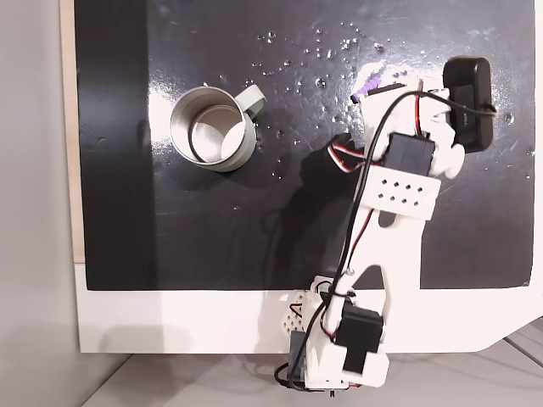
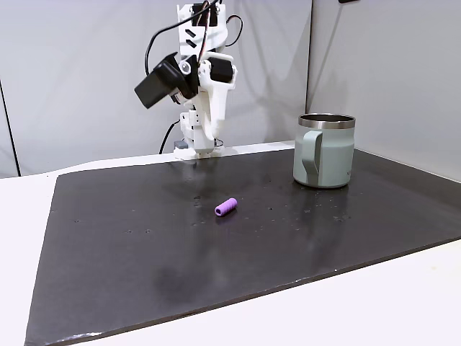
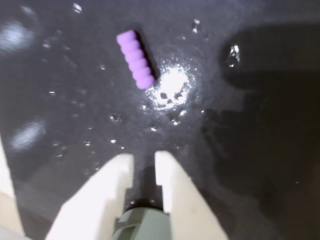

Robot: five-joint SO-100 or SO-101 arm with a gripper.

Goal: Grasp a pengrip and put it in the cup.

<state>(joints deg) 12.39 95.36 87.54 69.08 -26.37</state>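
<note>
A bare test bench such as a lab or hobby workspace has: a white tabletop (image 2: pixel 21 216) carries a glossy black rectangular mat (image 2: pixel 144 252) reaching nearly to its edges, plain grey partition walls (image 2: pixel 72 72) stand behind, and a white 3D-printed robot arm (image 1: pixel 399 191) with exposed wiring is mounted at the table's edge.

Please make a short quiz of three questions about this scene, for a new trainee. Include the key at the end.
1. True or false: the pengrip lies flat on the dark mat, apart from the cup.
2. In the wrist view, the end effector is: A) clamped on the pengrip, B) short of the pengrip with nothing held, C) inside the cup.
3. Fill in: in the fixed view from the side, the cup stands ____ on its base.

Key: 1 true; 2 B; 3 upright.
</note>
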